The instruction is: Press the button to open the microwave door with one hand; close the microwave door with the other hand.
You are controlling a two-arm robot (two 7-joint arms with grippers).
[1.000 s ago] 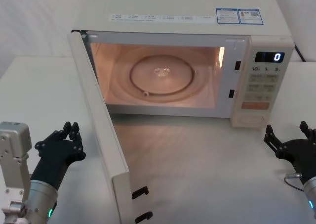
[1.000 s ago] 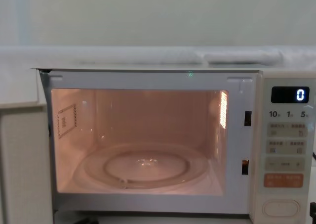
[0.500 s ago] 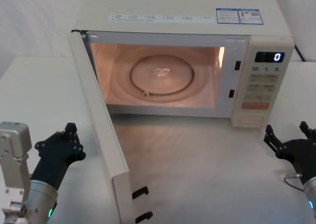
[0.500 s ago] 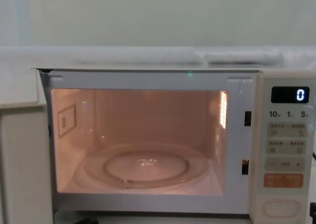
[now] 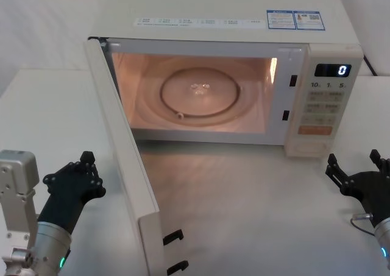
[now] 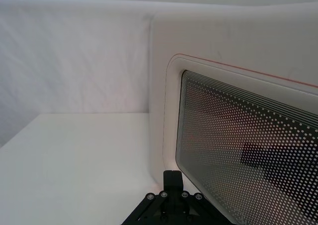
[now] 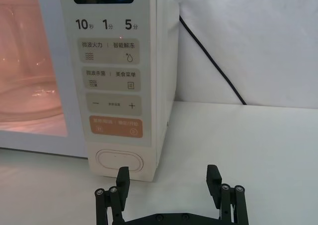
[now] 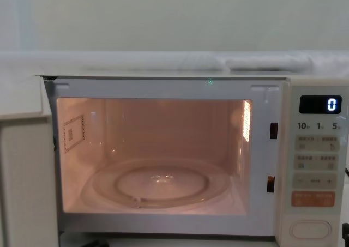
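Nearest the robot, the left gripper [image 5: 85, 169] is held low over the desk [image 5: 49, 105], just outside the free edge of the microwave door [image 5: 122, 160]. Its fingers [image 5: 88, 161] are drawn together into a narrow bunch and grip nothing. In the left wrist view the gripper tip [image 6: 171, 183] is seen facing the door's outer face, close to the dotted window [image 6: 248, 160], though contact cannot be confirmed. On the other side, the right gripper [image 5: 359, 169] is parked low over the desk, its fingers [image 7: 122, 178] spread wide and empty, a little short of the button [image 7: 119, 160] at the foot of the control panel [image 5: 323, 105].

The door is swung fully out, hinged at the left of the cavity [image 5: 195, 93], which is lit, with the glass turntable [image 5: 200, 92] inside. The opening step is judged done, so closing is taken as the step in hand, and it is best given to the left gripper.

A good close is judged to come from a flat push on the outer face near the free edge, where leverage is greatest, rather than near the hinge. The bunched fingers should be kept closed so that nothing is caught on the two latch hooks [image 5: 173, 236] at the edge. The push should be swept along the door's arc toward the panel and carried through until the latches are seated. The right gripper should be kept clear of the button, lest the door be released again.
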